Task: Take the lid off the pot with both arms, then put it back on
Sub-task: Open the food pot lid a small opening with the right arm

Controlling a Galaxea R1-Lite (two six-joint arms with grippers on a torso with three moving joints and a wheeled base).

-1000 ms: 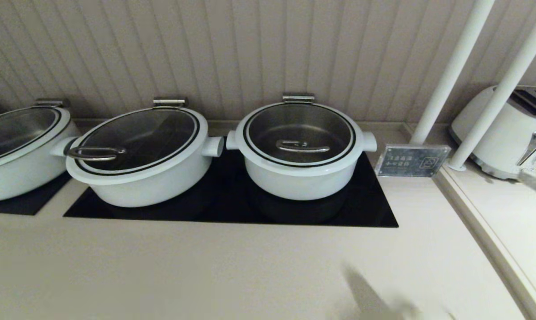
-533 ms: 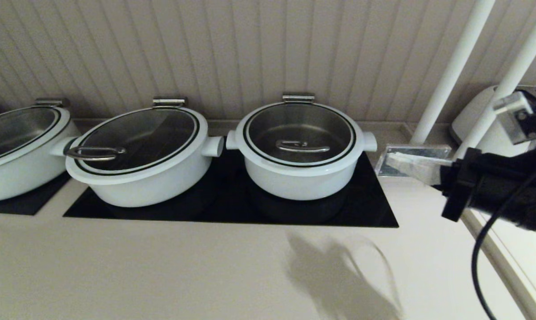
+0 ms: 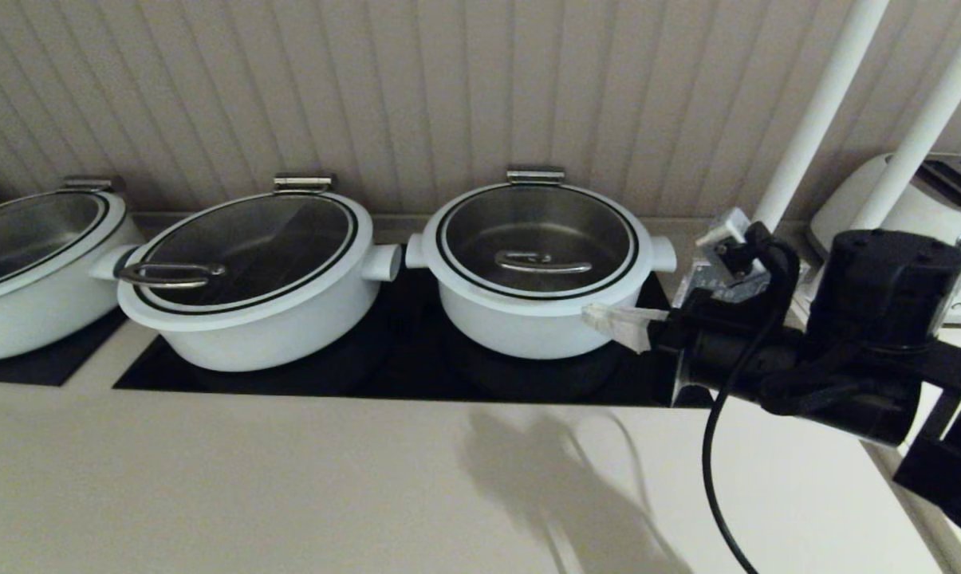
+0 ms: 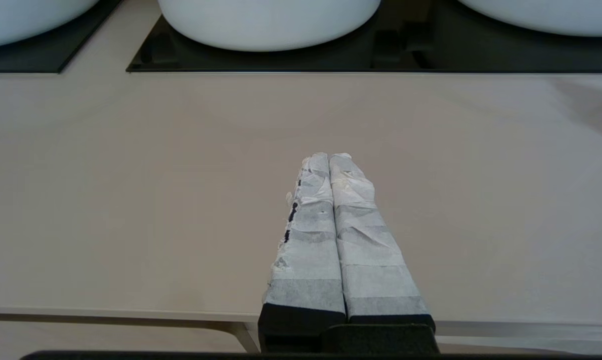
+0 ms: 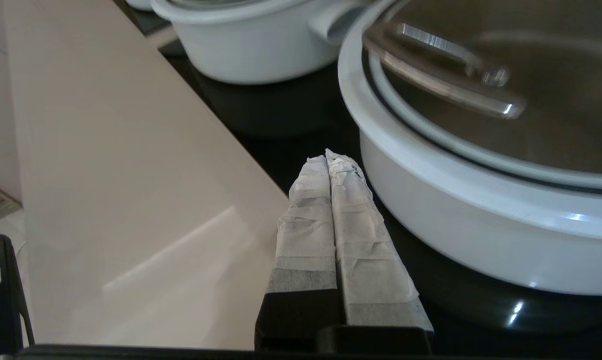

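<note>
Left gripper [image 4: 329, 159]: low over the bare worktop [image 3: 289, 478] near its front edge, taped fingers pressed together, holding nothing.
Right gripper [image 3: 600, 316]: toward the worktop's right edge, fingers closed and empty, tips just beside the pot's wall.
Pot [image 3: 540, 319]: on the black hob [image 3: 400, 359] toward the back edge.
Lid [image 3: 537, 239]: seated on the pot, loop handle centred.

three pots in a row before the wall, the pot [image 3: 540, 307] rightmost with the lid [image 3: 537, 241] on it, a wider pot [image 3: 257, 315] to its left; right gripper [image 3: 596, 316] just beside the pot's right front wall; toaster [image 3: 899, 215] far right.
</note>
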